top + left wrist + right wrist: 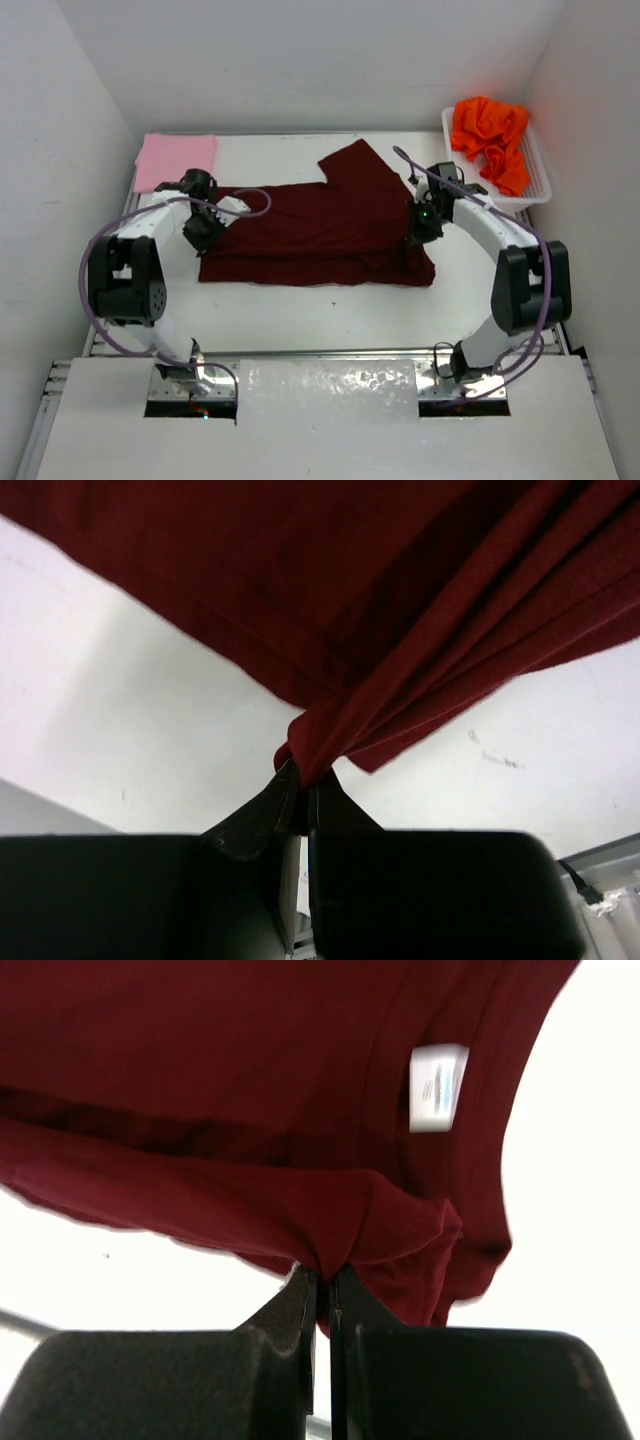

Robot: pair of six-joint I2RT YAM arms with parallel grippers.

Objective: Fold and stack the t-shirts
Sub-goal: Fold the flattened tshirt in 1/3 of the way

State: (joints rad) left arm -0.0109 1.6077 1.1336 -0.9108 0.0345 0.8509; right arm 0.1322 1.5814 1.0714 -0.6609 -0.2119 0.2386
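**Maroon shirt pinched at both ends, mid-fold**

At the far left corner of the table (330,315) lies the pink t-shirt (177,160), already a neat flat rectangle and close beside the left arm.

Next along, the left pincer (206,238) is clamped tight on a bunched bit of the maroon t-shirt (320,225) at its left edge. In the wrist view the cloth gathers into a knot right at the fingertips and fans away from them.

The maroon shirt stretches across the middle of the table between the two arms. It looks partly doubled over, with one sleeve sticking out toward the far side.

The right pincer (419,234) is closed just as tight on the shirt's right end. A fold of fabric is trapped at its tips, and a white label (438,1088) shows just beyond.

Far right, the orange t-shirt (490,135) sits crumpled in the white basket (538,190), untouched.

The cloth looks light, limp and grippy rather than slippery. It will sag and drape wherever it is not held, so I'd say matching corners or hem edges are the places to hold. Both ends need to move together, or the fold will skew.
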